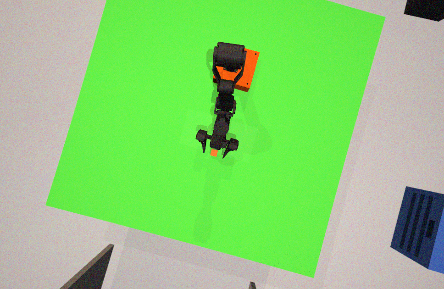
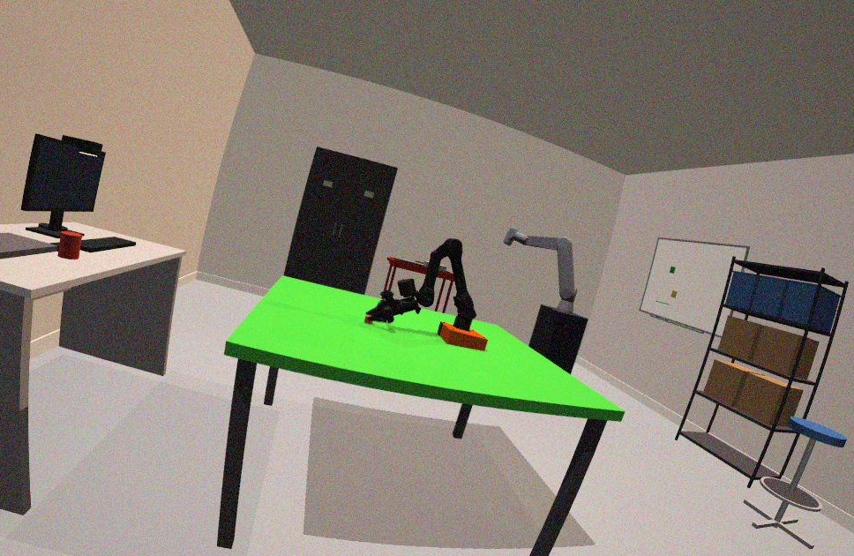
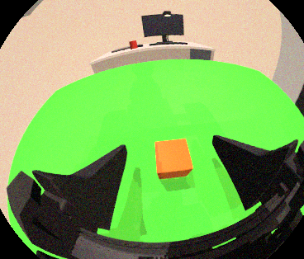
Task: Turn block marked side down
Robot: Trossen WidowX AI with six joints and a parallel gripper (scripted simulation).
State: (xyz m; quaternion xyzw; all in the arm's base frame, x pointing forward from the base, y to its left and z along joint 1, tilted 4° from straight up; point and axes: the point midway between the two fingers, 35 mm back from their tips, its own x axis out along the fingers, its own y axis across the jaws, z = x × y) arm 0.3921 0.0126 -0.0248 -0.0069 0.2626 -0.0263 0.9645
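A small orange block (image 1: 213,152) (image 2: 368,319) (image 3: 173,156) is at the green table (image 1: 127,177) (image 2: 349,354) (image 3: 83,107), with a shadow just beside it in the wrist view. It looks level and seems to rest on the table, though its bottom contact is hard to see. No mark shows on its visible faces; the far and bottom sides are hidden. My gripper (image 1: 213,155) (image 2: 380,320) (image 3: 169,142) is open, low over the table and tilted far over. The block is between the spread fingers, near their tips, with a gap on each side.
The orange arm base (image 1: 251,69) (image 2: 462,336) stands on the table behind the gripper. A desk (image 2: 113,262) (image 3: 153,54) with a monitor (image 2: 63,173) (image 3: 163,25) and a red cup (image 2: 70,244) (image 3: 133,44) stands beyond the table.
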